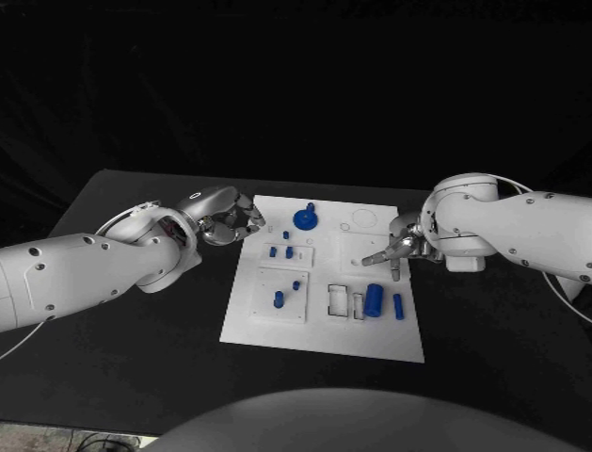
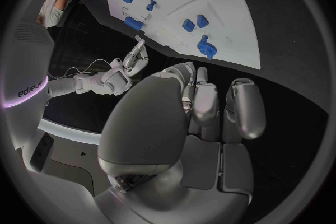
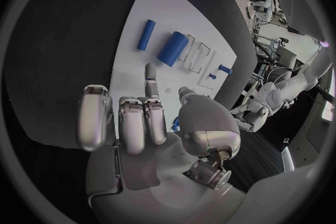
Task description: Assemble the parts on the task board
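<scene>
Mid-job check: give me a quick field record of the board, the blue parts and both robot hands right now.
board: white task board in the middle of the black table
parts: large blue cylinder and slim blue pin lie near the board's right edge; round blue knob at its far side
left robot hand: at the board's left far corner, fingers curled, holding nothing
right robot hand: over the board's right side, fingers apart, holding nothing

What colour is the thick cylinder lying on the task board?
Blue. The thick cylinder shows best in the right wrist view, on the white task board.
</scene>
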### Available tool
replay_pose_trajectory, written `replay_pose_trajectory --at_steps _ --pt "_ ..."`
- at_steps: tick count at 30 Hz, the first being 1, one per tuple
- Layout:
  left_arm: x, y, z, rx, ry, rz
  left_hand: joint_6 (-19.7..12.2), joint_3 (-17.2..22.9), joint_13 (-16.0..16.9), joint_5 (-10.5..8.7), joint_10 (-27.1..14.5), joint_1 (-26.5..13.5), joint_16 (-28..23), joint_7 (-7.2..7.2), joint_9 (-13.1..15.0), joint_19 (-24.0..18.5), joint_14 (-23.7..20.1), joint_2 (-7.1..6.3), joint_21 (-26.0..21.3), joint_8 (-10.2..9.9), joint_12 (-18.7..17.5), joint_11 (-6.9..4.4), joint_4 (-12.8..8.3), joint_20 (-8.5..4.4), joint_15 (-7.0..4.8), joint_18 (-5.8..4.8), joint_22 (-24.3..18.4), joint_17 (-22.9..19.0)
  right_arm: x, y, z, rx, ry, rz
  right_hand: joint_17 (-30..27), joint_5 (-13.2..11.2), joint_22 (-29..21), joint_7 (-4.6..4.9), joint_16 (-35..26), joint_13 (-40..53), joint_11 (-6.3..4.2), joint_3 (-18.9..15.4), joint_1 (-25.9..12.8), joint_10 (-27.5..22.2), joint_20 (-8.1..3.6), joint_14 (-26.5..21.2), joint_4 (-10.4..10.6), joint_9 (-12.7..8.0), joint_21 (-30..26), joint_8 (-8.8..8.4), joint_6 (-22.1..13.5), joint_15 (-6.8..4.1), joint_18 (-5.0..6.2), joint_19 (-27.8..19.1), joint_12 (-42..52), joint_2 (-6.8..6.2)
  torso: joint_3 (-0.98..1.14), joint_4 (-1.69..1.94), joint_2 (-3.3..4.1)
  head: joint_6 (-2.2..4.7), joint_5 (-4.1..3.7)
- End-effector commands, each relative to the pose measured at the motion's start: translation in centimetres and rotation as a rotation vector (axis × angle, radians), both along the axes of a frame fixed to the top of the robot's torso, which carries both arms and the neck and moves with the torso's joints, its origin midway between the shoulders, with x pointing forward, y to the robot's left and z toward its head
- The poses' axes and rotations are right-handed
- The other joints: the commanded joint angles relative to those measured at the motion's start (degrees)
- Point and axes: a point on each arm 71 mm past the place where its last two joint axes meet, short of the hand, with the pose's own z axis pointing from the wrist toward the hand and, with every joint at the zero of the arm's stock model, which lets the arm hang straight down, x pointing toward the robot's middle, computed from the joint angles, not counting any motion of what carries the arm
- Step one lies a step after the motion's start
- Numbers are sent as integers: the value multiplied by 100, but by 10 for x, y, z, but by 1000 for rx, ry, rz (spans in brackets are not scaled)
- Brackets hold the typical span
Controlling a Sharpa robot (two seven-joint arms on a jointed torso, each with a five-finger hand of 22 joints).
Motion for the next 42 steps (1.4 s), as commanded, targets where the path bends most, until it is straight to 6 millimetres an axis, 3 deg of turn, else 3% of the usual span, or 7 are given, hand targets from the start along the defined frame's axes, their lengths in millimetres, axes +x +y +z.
replay_pose_trajectory --at_steps 1,8,12,19,23,35,42 --pt "-1 -1 1 -13 -15 -9 34 27 -2 20 39 21 -10 20 6 6 -35 40 -37 31 29 19 19 26 -2 58 1074 9 -3 1 -4 -8 58 -14 1509 180 1054 -10 20 1510 16 37 146 607 11 607 -103 -7 -74 -57 58 -1 -86 -23 22 -25 1 -3 -5 1 -14" --pt "-2 -1 2 -14 -13 -8 31 28 -3 28 37 24 -12 21 7 4 -36 41 -40 31 27 20 18 26 -1 58 1073 6 -3 3 -11 0 71 -32 1509 735 1031 -7 20 1510 -2 170 481 607 -10 607 -390 -9 -152 -194 37 -24 -71 -33 22 -104 3 -6 -5 1 -31" --pt "-2 -1 1 -12 -9 -9 30 29 -3 31 36 25 -5 22 7 8 -33 42 -31 31 27 21 18 26 -1 56 1076 17 -5 1 -17 7 76 -48 1509 862 1018 23 20 1510 15 198 516 607 -11 607 -444 -20 -192 -291 -78 -17 -63 -35 22 -128 -2 -6 -3 1 -70" --pt "-1 -3 1 -9 -4 -12 30 30 -3 34 37 26 4 23 7 10 -29 43 -25 32 27 21 18 27 -1 55 1077 32 -10 2 -23 21 84 -64 1509 889 1013 50 20 1510 36 221 541 607 -3 607 -485 -24 -210 -360 -170 -4 -61 -32 22 -141 2 -10 -3 1 -84" --pt "-1 -4 0 -9 -2 -14 29 30 -3 56 56 30 198 29 19 -26 71 49 -116 49 38 26 20 34 8 73 1053 330 -11 3 -25 26 85 -67 1509 880 1007 51 20 1510 38 222 544 607 -2 607 -489 -22 -230 -363 -171 -3 -56 -39 22 -143 5 -4 -2 1 -78" --pt "-1 -4 0 -6 3 -12 28 29 -4 58 57 29 181 29 20 -47 65 48 -169 51 38 26 20 35 9 83 1039 295 -13 4 -29 43 72 -89 1509 627 981 102 20 1510 81 221 476 607 28 607 -472 -6 -322 -476 -305 31 -40 -56 22 -122 2 2 -1 1 -77" --pt "-1 -3 0 -3 9 -10 27 29 -4 58 56 29 178 30 21 -48 63 48 -172 52 38 27 21 35 10 84 1038 287 -13 3 -33 26 54 -84 1509 722 942 121 20 1510 102 264 574 607 44 607 -582 11 -456 -520 -352 48 -14 -99 22 -145 5 -4 -4 1 -75"
